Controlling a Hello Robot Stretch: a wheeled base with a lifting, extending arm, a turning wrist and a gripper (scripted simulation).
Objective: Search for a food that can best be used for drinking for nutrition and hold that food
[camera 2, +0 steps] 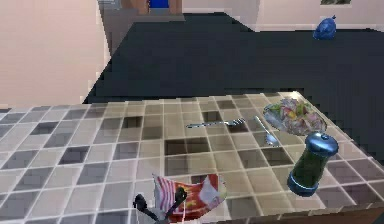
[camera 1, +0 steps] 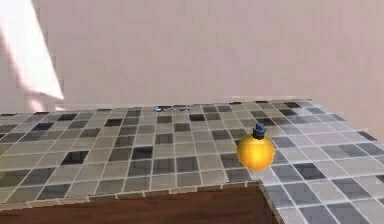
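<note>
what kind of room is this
Most likely a kitchen: a tiled countertop carrying a fork, a spoon and a plate of food.

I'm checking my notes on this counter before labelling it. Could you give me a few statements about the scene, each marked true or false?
1. The round orange container with a dark cap stands on the grey checkered tile counter. True.
2. The silver fork lies on the floor. False: it lies on the counter.
3. The tall dark green shaker stands upright on the counter. True.
4. In the arm side view, the floor beyond the counter is white. False: it is a dark floor.
</note>
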